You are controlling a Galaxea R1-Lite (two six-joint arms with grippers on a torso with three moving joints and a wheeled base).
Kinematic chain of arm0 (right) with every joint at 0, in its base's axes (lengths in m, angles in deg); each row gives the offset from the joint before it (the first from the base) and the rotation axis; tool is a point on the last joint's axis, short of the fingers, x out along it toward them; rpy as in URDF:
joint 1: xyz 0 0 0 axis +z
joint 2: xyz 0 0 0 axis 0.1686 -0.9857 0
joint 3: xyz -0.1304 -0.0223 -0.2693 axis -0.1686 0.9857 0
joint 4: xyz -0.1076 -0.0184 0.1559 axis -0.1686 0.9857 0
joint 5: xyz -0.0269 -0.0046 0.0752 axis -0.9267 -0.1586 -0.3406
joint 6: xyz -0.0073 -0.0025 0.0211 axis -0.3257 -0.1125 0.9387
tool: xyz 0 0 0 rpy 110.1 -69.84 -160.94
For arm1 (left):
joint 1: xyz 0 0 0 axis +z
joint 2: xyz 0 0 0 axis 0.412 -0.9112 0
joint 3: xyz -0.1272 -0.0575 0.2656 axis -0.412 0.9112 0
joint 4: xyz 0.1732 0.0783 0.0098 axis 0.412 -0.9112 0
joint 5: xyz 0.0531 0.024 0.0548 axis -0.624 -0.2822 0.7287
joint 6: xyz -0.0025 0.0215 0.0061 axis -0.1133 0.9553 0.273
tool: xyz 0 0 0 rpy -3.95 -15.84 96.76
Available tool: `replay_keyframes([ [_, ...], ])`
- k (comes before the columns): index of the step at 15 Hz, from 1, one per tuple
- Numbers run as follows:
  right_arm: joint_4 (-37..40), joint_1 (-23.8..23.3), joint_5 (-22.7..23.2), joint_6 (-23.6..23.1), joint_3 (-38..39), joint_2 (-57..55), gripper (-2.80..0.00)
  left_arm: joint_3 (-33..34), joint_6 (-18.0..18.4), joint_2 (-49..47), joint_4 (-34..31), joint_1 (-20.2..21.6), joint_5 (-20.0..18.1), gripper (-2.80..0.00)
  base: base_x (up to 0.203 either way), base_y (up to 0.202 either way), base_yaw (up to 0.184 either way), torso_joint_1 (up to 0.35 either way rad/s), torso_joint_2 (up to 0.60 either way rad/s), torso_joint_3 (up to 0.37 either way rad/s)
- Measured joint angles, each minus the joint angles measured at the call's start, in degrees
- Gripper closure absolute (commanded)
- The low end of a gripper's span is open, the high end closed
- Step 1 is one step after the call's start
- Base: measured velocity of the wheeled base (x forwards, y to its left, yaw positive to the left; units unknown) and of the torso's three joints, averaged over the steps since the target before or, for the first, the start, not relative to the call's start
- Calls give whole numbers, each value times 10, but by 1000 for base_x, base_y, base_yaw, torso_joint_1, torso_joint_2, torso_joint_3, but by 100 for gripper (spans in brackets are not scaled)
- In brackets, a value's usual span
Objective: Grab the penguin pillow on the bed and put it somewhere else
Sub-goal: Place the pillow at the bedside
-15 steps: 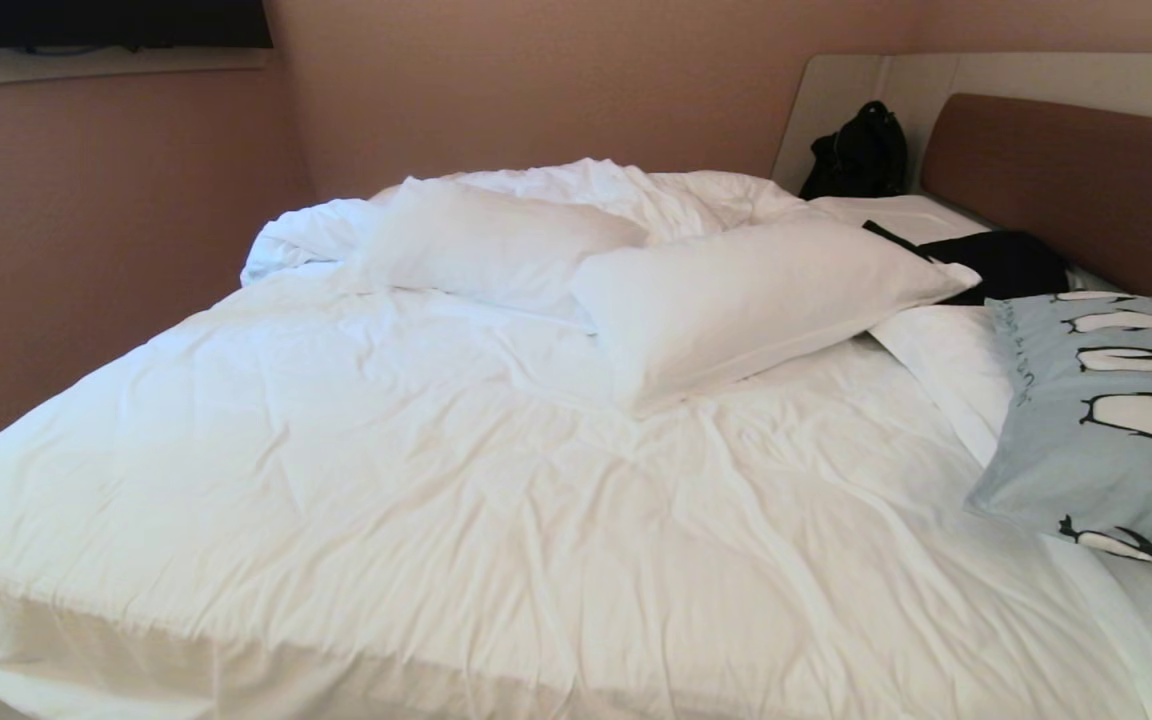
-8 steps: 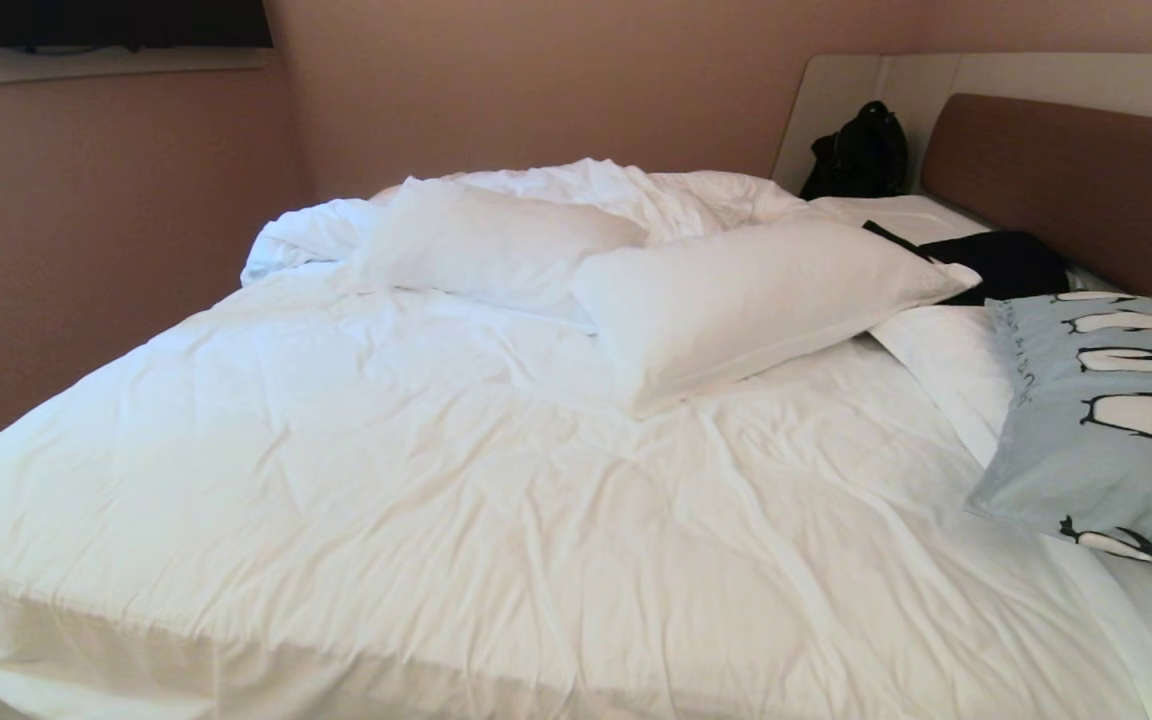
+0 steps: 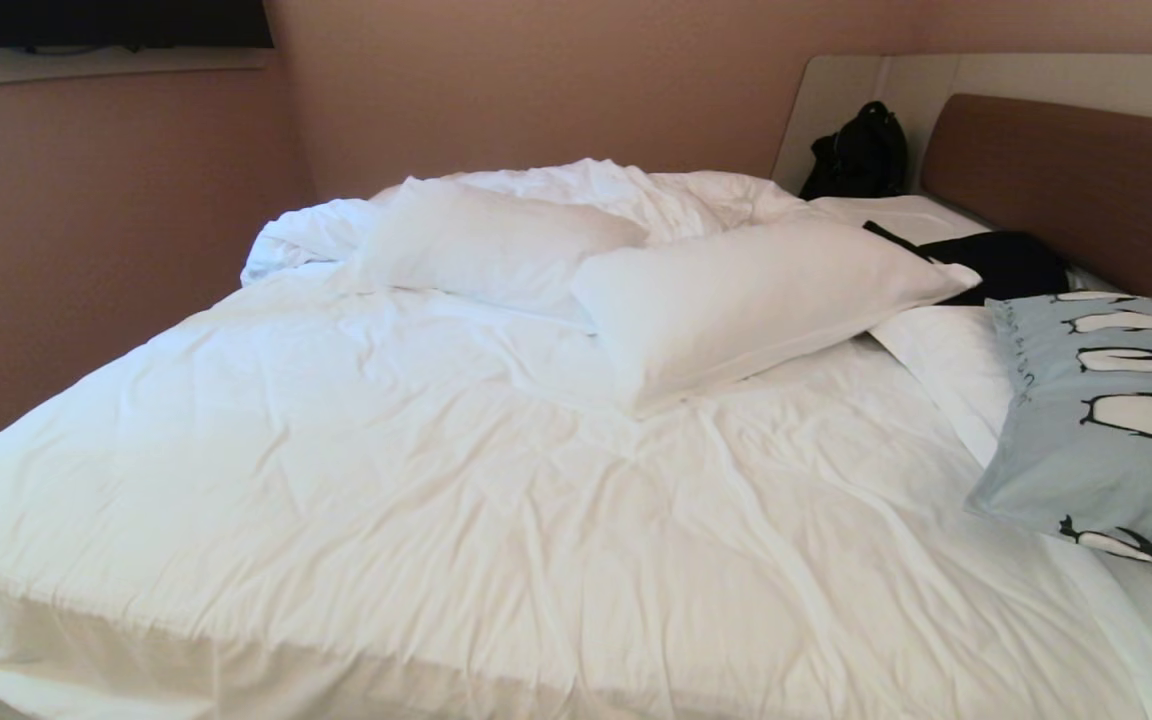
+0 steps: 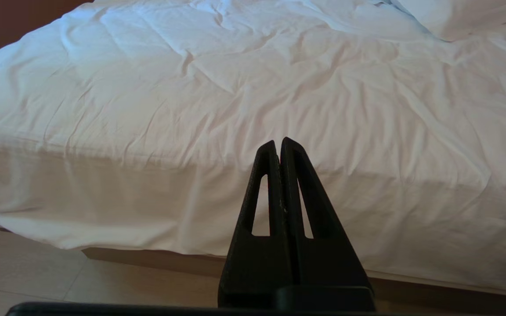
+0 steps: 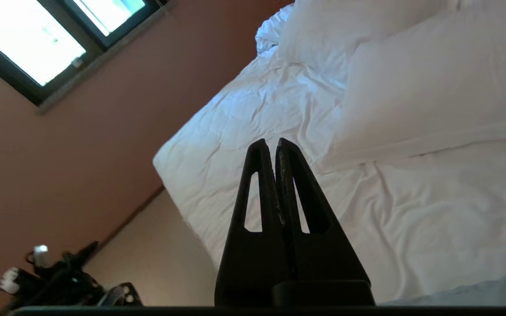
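The task had barely begun. The penguin pillow (image 3: pixel 1106 420) lay untouched on the bed (image 3: pixel 436 480), at about four o'clock in the head view, close to the brown headboard (image 3: pixel 1076 180) and partly cut off by the picture's edge. It rested on the white bedding, just beside a plain white pillow (image 3: pixel 746 300) toward nine o'clock of it, with a dark garment (image 3: pixel 1006 262) beyond it toward twelve. No arm showed in the head view, so the reach, the grasp, the lift and the placing elsewhere all remained to be done.

The left wrist view showed what the head view did not: the left gripper (image 4: pixel 279 145), its fingers pressed together on nothing, hung low in front of the bed's near long side with floor (image 4: pixel 37 272) beneath, apparently parked. The right wrist view showed the right gripper (image 5: pixel 275 147), its fingers likewise closed and empty, held over the duvet and pointing toward the white pillows; a sliver of pale blue-grey at that picture's five o'clock corner was probably the penguin pillow, which would put this arm near it. That view also took in a window (image 5: pixel 37 39) and the left arm above the floor.
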State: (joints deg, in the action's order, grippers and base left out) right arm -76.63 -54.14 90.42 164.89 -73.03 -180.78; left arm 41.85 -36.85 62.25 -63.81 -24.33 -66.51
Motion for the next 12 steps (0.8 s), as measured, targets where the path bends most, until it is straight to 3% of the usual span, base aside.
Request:
replay_keyframes([
  [5, 4, 8, 0, -71, 0, 16, 0, 0, 0, 0, 0, 0, 0, 0, 0, 0, 0, 0, 0, 0],
  [8, 10, 20, -1, -62, 0, 25, 0, 0, -1, 0, 0, 0, 0, 0, 0, 0, 0, 0, 0, 0],
  [12, 9, 28, -9, -14, 2, 73, 0, 0, -1, 0, 0, 0, 0, 0, 0, 0, 0, 0, 0, 0],
])
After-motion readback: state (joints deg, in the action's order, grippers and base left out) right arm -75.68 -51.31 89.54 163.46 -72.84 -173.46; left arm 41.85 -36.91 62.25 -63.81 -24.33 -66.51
